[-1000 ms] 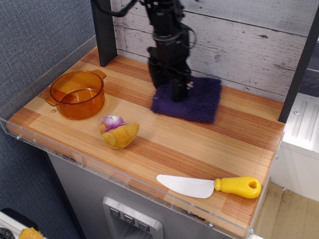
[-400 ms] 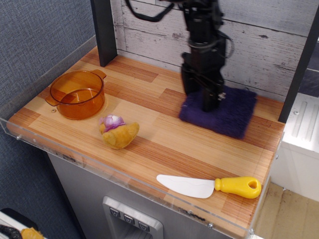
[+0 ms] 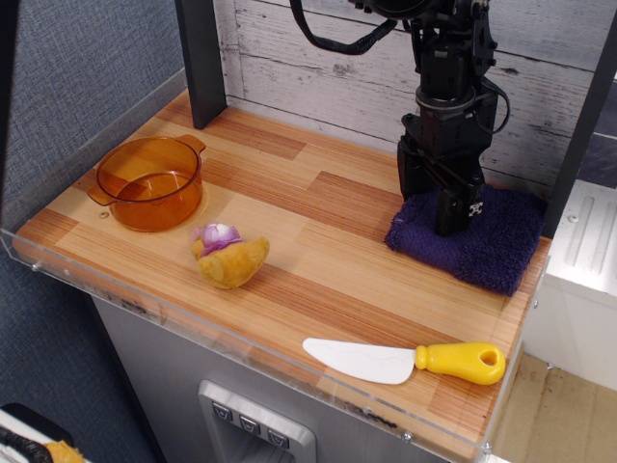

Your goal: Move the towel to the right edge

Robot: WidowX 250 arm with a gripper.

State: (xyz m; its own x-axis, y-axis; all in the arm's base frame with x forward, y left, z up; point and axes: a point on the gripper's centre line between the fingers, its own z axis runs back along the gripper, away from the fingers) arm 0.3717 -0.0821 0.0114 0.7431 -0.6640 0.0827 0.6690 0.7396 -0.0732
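1. The towel (image 3: 474, 243) has been displaced to the right across the table (image 3: 318, 260) compared with the two earlier views; it was formerly located near the middle of the far half of the table and is now located at the far right.
2. The right side of the towel is positioned against the right edge (image 3: 533, 289) of the table, just beside the dark upright post.
3. The claw (image 3: 450, 224) has been shifted to the right together with the towel and is pressed down onto the left-centre part of the towel.
4. The claw fingers are apart, not clamped on the cloth; the fingertips are sunk in the dark pile.
5. The orange pot (image 3: 149, 181), the croissant-shaped toy with a purple top (image 3: 229, 255) and the white spatula with a yellow handle (image 3: 405, 362) are found in unchanged positions.
6. The table is surfaced with light and reddish wood strips and is rimmed with clear acrylic.
7. The far side is bounded by a whitewashed plank wall (image 3: 318, 58), with a dark post at the far left.
8. A grey textured wall is located at the left.
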